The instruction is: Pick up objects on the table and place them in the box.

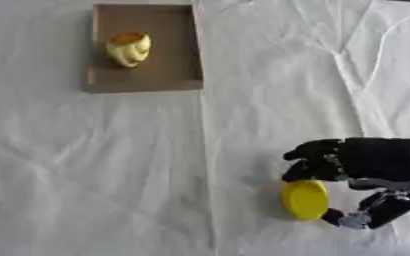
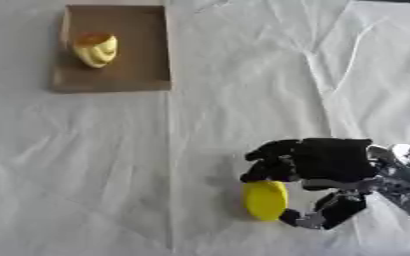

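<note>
Right hand (image 1: 370, 162) low at the right, nearest the camera, its fingers (image 1: 309, 150) curled around the far side of a yellow disc-like object (image 1: 305, 200) and its thumb (image 1: 385, 209) hooked in from the near side, so the hand is around that object on two sides. The object is round face up against the white cloth-covered table (image 1: 112, 175), with fingers and thumb on either side of its round rim, likely because that is the only way to get hold of something flat. Can't tell if it has left the cloth or is touching it. The box (image 1: 195, 50), a shallow brown cardboard tray, sits far up and to the left, well apart from the hand, open side up so things can be dropped in. One item lies in it already, a pale yellow rounded object with an orange top (image 1: 128, 48), near the box's left side. Judged step: hand in place around the object, closing the grasp and carry to the box still to do. Left hand shows in neither view. Cloth is wrinkled, with a seam (image 1: 207, 165) running down the middle.
</note>
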Motion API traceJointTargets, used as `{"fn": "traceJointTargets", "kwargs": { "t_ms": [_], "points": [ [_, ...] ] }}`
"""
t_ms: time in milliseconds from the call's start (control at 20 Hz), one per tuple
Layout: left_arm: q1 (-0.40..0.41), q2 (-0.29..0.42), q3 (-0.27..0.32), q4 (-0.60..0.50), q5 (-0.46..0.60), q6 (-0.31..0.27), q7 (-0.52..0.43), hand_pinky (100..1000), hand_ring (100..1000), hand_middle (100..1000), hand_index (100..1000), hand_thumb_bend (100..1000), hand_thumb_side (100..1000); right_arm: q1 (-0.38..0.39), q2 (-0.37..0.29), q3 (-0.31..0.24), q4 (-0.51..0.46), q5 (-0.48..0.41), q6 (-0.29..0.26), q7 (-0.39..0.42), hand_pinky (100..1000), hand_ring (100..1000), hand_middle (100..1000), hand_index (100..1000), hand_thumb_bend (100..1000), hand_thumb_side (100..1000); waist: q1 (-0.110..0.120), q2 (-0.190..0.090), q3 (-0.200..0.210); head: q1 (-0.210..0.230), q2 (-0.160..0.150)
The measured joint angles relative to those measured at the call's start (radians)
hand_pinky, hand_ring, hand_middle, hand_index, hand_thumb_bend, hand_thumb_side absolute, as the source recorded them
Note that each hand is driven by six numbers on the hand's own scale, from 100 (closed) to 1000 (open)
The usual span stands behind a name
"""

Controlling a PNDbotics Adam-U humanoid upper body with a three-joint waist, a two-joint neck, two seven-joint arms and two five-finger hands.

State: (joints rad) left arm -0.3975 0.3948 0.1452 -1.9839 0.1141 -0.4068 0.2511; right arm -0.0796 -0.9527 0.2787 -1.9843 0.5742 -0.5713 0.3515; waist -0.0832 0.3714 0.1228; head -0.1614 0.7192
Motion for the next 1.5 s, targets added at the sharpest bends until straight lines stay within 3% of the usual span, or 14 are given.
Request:
{"fn": "traceJointTargets", "kwargs": {
  "t_ms": [450,750,1050,1500],
  "points": [
    [0.000,-0.005,0.000,0.000,0.002,0.003,-0.003,867,824,773,852,155,594,-0.005,0.014,0.005,0.000,-0.080,0.039,-0.012,933,946,588,797,100,239,0.000,0.001,0.000,0.000,0.000],
    [0.000,-0.008,0.000,0.000,0.002,0.004,-0.004,868,825,774,851,149,598,-0.007,0.015,-0.008,0.000,-0.129,0.080,-0.069,895,850,478,717,100,101,0.000,0.001,-0.002,0.000,-0.003],
    [0.000,-0.008,0.000,0.000,0.002,0.006,-0.006,868,826,775,851,146,600,-0.018,0.015,-0.033,0.000,-0.163,0.078,-0.136,883,832,459,701,100,100,0.000,0.001,-0.004,0.002,-0.007],
    [0.000,-0.008,0.000,0.000,0.005,0.007,-0.007,869,828,777,852,142,603,-0.103,0.007,-0.089,0.000,-0.181,0.035,-0.236,870,816,475,705,100,100,-0.005,0.001,0.002,0.006,-0.013]
  ]
}}
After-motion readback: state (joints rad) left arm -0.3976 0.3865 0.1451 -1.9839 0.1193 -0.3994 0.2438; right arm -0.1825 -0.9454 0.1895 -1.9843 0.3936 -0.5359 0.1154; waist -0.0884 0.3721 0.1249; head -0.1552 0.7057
